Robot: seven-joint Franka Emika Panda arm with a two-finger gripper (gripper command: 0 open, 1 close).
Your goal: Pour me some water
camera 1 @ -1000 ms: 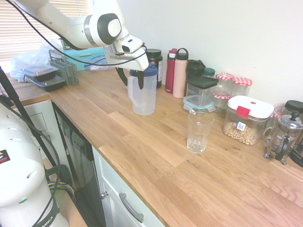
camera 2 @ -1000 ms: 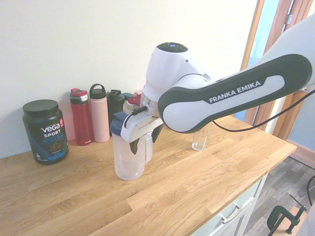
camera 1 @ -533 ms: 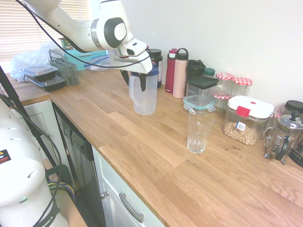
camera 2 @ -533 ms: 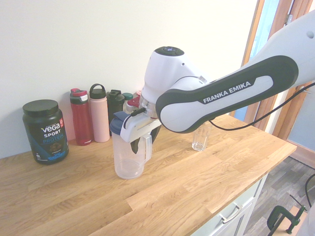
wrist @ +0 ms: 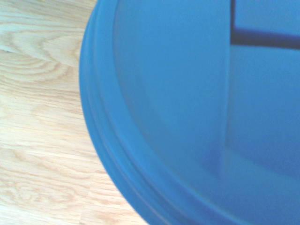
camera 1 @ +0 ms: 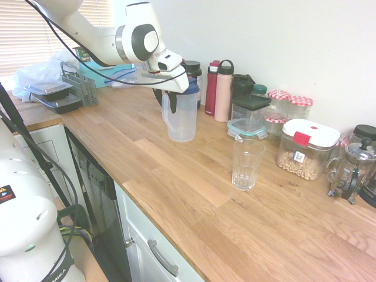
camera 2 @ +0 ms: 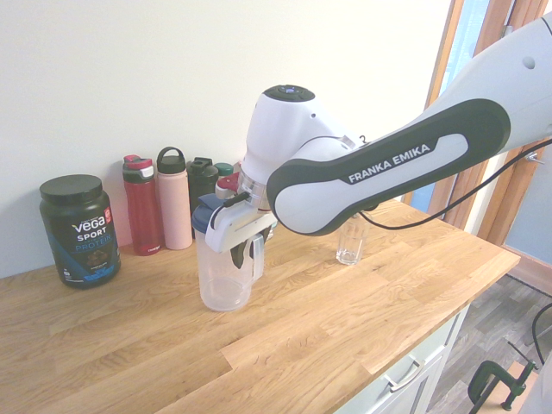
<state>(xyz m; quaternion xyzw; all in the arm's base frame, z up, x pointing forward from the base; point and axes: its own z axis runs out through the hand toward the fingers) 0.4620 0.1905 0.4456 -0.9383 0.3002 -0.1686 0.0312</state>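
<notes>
Kitchen oak countertop. Claw straddles handle of clear plastic jug with blue lid, fingers apart, not clamped. Ribbed drinking glass well apart. Off-centre closing could tip jug.

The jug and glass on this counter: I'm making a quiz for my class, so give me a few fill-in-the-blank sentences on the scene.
1. The jug has a lid coloured ____.
2. The glass on the counter is ____ of water.
3. The tool is at the jug's ____.
4. The pink bottle stands beside a ____ bottle.

Missing words: blue; empty; handle; red
</notes>
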